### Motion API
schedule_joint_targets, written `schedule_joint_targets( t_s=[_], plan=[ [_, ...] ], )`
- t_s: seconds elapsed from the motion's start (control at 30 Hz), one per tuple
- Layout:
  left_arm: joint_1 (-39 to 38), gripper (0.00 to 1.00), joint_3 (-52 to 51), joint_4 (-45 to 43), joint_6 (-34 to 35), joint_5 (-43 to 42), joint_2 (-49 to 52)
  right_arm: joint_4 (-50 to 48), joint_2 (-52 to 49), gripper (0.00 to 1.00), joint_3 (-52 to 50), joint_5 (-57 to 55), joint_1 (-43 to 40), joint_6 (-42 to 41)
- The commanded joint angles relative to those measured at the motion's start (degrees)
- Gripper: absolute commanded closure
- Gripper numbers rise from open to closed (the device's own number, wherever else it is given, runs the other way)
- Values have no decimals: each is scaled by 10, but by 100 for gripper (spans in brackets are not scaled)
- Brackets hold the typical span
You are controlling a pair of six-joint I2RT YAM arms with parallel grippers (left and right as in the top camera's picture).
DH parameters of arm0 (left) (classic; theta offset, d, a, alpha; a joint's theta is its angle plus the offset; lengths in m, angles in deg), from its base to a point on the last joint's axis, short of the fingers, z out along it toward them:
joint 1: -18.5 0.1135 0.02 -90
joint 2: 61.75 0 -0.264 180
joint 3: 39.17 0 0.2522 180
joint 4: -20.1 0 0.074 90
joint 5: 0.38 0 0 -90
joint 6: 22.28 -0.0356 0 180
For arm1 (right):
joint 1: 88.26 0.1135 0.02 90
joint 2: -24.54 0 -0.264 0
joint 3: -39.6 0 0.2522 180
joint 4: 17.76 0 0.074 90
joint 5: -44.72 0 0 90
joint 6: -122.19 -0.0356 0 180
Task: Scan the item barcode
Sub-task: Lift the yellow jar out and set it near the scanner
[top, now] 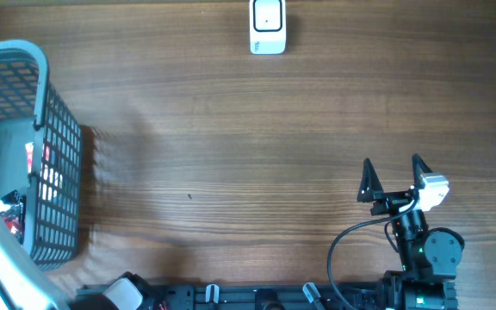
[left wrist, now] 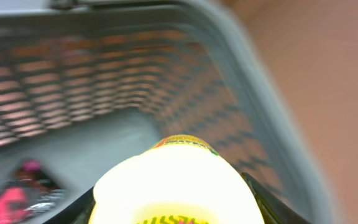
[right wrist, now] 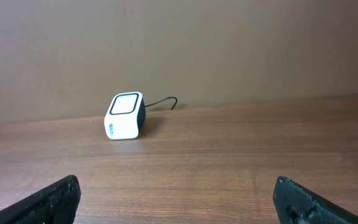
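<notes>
Now: rounded yellow glossy container clamped above the grey plastic mesh basket

You see it blurred, above the basket at the left of the brown wooden table. Your left gripper presses both its sides, half closed. Your right gripper gapes wide, empty, facing the white boxy scanner.
</notes>
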Motion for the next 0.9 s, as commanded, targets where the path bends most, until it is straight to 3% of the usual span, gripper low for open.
schedule_joint_targets(
  t_s=[0.0,0.07,0.17,0.27,0.33,0.4,0.47,0.6,0.87],
  plan=[
    [-4,46,4,-22,46,-290,-73,-2,3,0,-1,-5,2,-7],
    [-35,46,4,-27,64,-385,-92,-2,3,0,-1,-5,2,-7],
    [-189,45,4,-31,64,-391,-80,-2,3,0,-1,-5,2,-8],
    [-375,43,4,-33,49,-247,-18,-2,3,0,-1,-5,2,-7],
    [-514,41,4,-34,29,-84,84,-2,3,0,-1,-5,2,-8],
    [-584,39,4,-36,29,24,181,-2,3,0,-1,-5,2,-7],
    [-621,40,4,-47,29,88,276,-2,3,0,-1,-5,2,-8],
    [-634,44,4,-71,29,117,386,-2,3,1,-1,-5,2,-8],
    [-634,42,4,-96,29,130,393,-2,3,0,-1,-5,2,-8]
  ],
)
